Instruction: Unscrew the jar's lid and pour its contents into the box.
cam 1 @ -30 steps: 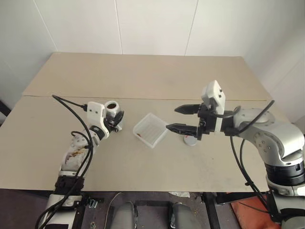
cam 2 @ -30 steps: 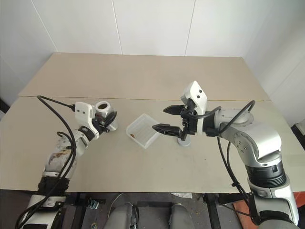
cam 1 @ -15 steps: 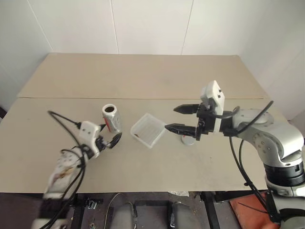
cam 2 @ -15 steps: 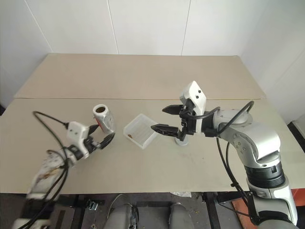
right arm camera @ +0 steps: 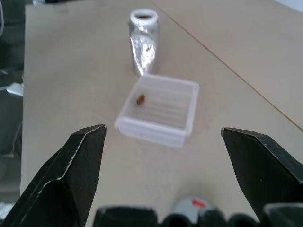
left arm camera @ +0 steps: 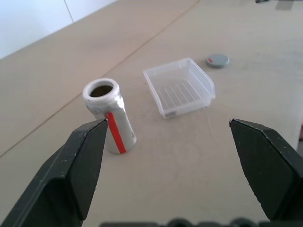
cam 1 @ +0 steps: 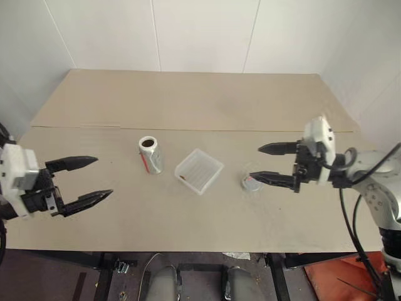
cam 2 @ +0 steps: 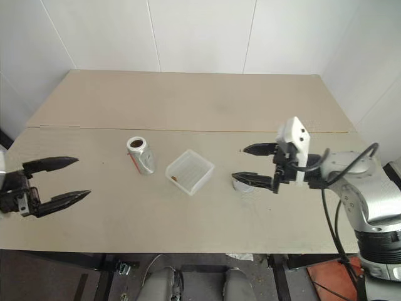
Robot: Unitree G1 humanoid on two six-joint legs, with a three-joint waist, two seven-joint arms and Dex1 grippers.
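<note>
Looks finished: jar (cam 1: 150, 154) stands uncapped beside the box (cam 1: 199, 170), 1 brown bit (right arm camera: 141, 99) inside; lid (cam 1: 251, 182) opposite; both tools released.

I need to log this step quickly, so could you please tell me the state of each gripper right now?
Left gripper: open, holding nothing.
Right gripper: open, holding nothing.

Your robot has a silver-grey right arm (cam 1: 376, 182) with black cables (cam 1: 346, 213) — both grippers carry white camera housings (cam 1: 316, 135) and black pointed fingers (cam 1: 78, 162).
</note>
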